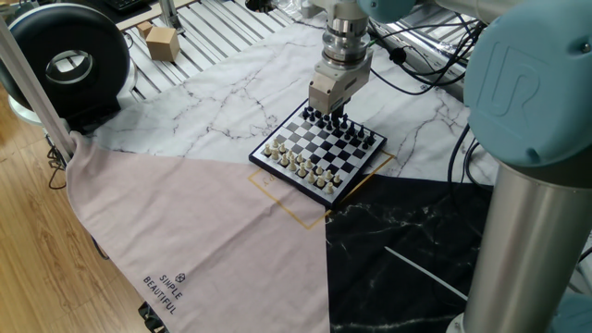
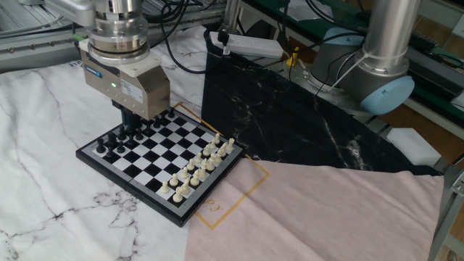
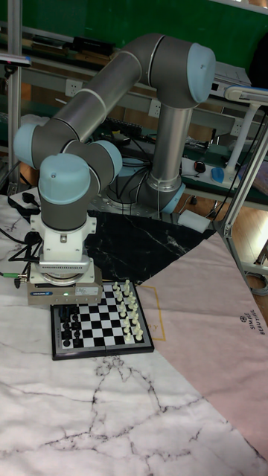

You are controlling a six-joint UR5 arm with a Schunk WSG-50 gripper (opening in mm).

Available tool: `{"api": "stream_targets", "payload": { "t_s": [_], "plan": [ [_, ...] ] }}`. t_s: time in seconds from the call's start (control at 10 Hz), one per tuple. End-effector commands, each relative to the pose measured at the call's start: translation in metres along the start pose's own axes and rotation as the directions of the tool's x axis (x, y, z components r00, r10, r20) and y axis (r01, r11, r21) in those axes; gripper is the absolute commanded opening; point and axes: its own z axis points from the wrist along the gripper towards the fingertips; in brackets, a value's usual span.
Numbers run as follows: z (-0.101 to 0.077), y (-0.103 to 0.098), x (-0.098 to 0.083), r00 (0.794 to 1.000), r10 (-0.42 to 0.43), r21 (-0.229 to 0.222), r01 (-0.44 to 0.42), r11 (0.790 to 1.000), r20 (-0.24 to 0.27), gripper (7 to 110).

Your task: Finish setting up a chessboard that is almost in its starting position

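The gripper is being held low over the black pieces of the chessboard; its jaws' state cannot be told.

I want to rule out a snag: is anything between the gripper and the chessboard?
Nothing visible does. The gripper hangs right above the black pieces on the chessboard, its fingertips among them.
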Motion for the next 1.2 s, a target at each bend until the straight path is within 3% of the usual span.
{"api": "stream_targets", "payload": {
  "t_s": [0.0, 1.1],
  "plan": [
    [-0.0007, 0.0016, -0.0015, 1.0, 0.001, -0.011, -0.001, 1.0, 0.007, 7],
    [0.0006, 0.0011, -0.0021, 1.0, -0.009, -0.012, 0.009, 1.0, 0.01, 7]
  ]
}}
